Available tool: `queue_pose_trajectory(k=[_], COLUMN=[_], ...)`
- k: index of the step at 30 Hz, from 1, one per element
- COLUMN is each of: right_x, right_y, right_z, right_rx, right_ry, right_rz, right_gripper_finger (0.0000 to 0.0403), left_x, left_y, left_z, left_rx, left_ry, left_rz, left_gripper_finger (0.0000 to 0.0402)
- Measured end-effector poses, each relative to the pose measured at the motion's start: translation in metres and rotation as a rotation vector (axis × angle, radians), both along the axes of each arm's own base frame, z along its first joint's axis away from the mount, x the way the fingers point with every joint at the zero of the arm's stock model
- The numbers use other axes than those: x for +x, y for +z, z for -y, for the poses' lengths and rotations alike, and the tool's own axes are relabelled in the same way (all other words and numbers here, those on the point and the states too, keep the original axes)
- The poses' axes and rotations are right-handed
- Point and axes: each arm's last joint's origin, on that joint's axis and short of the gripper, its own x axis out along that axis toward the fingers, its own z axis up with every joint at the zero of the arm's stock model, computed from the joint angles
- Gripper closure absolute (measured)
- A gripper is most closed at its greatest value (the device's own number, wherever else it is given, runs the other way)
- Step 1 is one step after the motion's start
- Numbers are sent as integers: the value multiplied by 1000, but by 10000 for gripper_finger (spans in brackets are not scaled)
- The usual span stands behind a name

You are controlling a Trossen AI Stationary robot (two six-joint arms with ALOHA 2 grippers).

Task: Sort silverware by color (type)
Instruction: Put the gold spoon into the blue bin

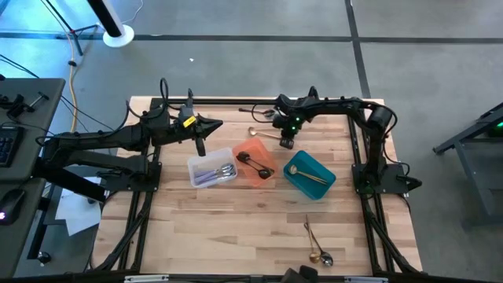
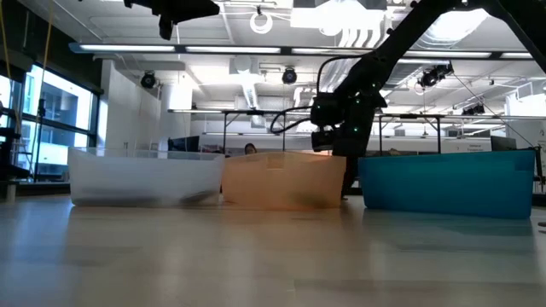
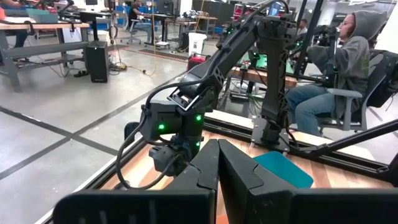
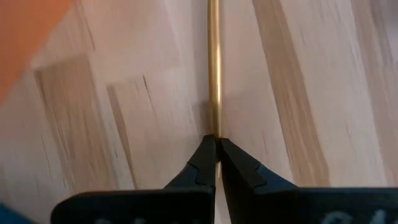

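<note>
The right gripper has its two dark fingers pressed together on the slim gold metal handle of a piece of cutlery lying on the pale wooden table. The handle runs straight ahead from the fingertips, in line with the gripper's own reach, so I judge that a clean lift needs only to go straight up. From above, that gripper sits at the far middle of the table, the gold spoon stretching away from it toward the left arm's side, its bowl at the far end. The shallow orange plastic bin, holding black pieces, lies just beside the gripper, and the teal plastic bin, with a gold piece already in it, is just beside it on the other side; that looks the likely home for this spoon. The left gripper, its fingers pressed together on nothing, hovers above the far edge of the clear plastic bin of silver pieces, well apart from the gold spoon, so the right arm is plainly the nearer. Two loose spoons, one gold and one silver by the look, lie near the front edge, well away from both grippers. A person in a grey hoodie sits beyond the table. I can read no brand, label or writing anywhere.
</note>
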Motion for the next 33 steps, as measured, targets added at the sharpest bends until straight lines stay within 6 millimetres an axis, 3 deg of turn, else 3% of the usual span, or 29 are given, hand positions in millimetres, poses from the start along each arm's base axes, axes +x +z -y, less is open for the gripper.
queue_pose_trajectory(k=[11,24,33], right_x=[-16,-67,-83], right_y=[2,17,11], right_z=[-3,-29,-37], right_rx=[19,-33,12], right_ry=[9,-65,-79], right_rz=[-84,-129,-163], right_gripper_finger=[403,403,403], left_x=[0,0,0], left_y=[0,0,0], left_z=[0,0,0], left_rx=[0,-8,-8], left_ry=[0,0,0], left_rz=[0,3,3], left_gripper_finger=[401,401,401])
